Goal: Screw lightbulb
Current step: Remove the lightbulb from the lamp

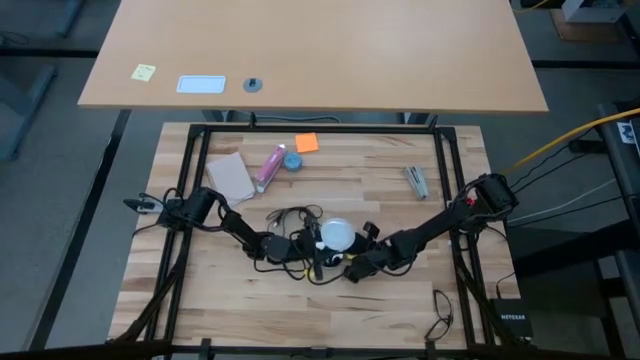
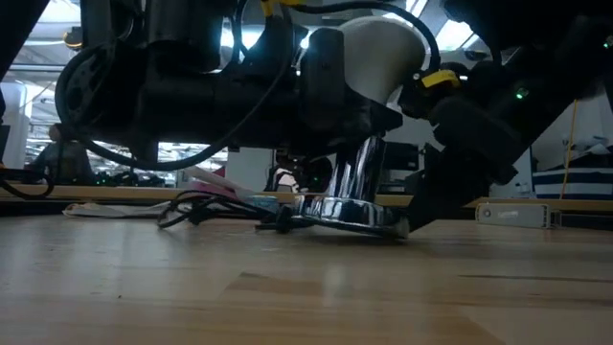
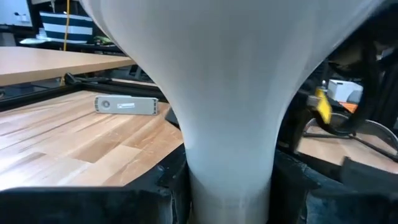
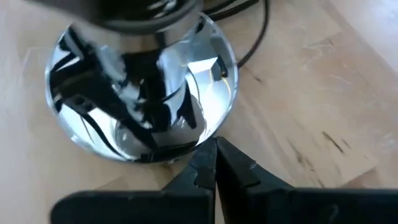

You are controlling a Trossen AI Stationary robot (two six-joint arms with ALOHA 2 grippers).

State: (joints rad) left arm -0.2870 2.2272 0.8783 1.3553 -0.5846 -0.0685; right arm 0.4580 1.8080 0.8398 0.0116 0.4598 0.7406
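High view: lightbulb at table centre, above lamp base. Left gripper at its 9 o'clock, fingers clamping the neck. Right gripper at 4 o'clock, fingers pinched together, tips against base rim.

The right gripper has its two dark fingers pressed together, tips meeting at the rim of the lamp base. That base is a round, shiny silver dome standing on the pale wooden bench, its mirror surface reflecting dark shapes. A black cord runs across the wood beside it.
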